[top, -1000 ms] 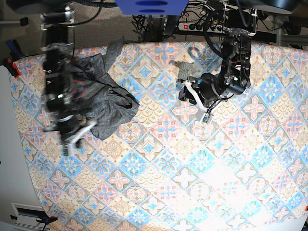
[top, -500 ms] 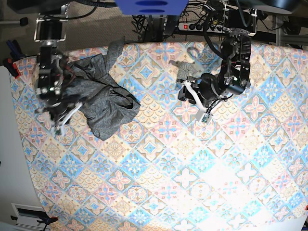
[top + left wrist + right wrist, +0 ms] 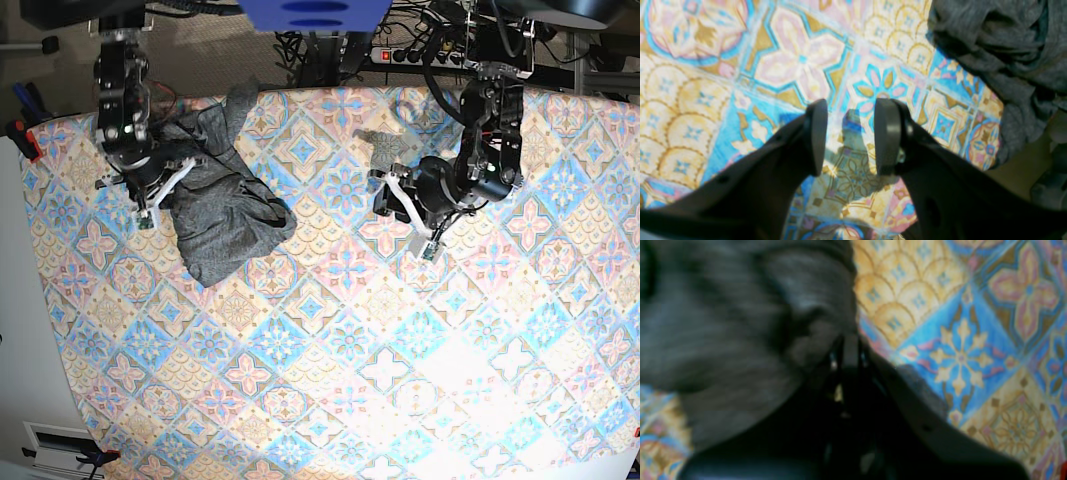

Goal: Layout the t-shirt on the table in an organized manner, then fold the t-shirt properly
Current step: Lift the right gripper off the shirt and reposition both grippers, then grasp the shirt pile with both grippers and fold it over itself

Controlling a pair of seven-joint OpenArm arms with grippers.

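T-shirt (image 3: 218,205) in right hand (image 3: 150,195)

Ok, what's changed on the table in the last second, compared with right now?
The right gripper has swept from the near side of the t-shirt toward the table's far edge, staying shut, seemingly pinching shirt fabric. The shirt's bundle shifted only slightly and is still crumpled. The left gripper stayed open, hovering above bare cloth mid-table.

The t-shirt (image 3: 220,205) lay bunched on the table (image 3: 330,400) near its far left corner in the base view. The right gripper (image 3: 150,200) sat at the garment's left edge, touching it. The left gripper (image 3: 405,215) hung over bare cloth right of centre, well apart from the t-shirt.
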